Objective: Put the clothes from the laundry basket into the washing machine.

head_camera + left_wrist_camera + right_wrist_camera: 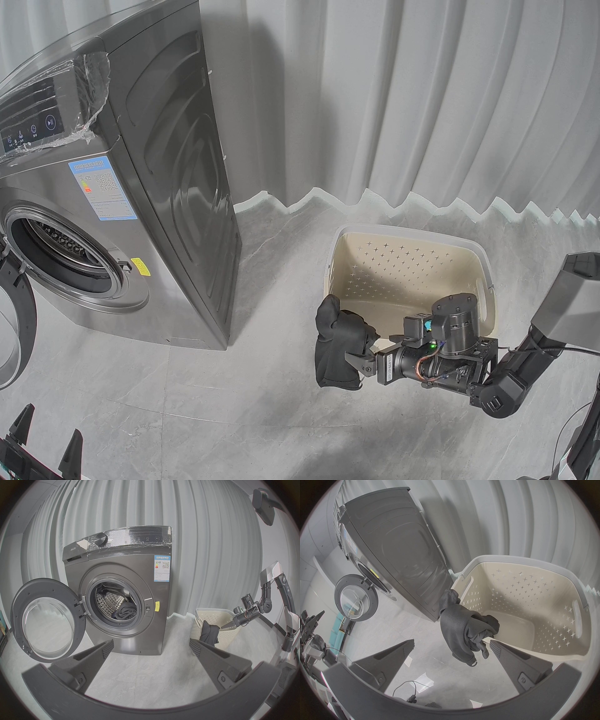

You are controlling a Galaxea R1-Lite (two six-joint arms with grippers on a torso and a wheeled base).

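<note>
A dark garment (337, 344) hangs over the near-left corner of the cream laundry basket (406, 232), half outside it. My right gripper (359, 357) sits right at this cloth. In the right wrist view the right gripper (451, 642) is open, with the garment (462, 627) just beyond its fingertips and draped on the basket rim (518, 559). The washing machine (169, 156) stands to the left with its door (47, 620) swung open. Another dark garment (125, 612) lies in the drum. My left gripper (47, 440) is low at the near left and open, facing the machine.
White curtains (406, 94) hang behind the basket and the machine. Grey floor (262, 387) stretches between machine and basket. Paper scraps and a cable (422, 680) lie on the floor near my right arm.
</note>
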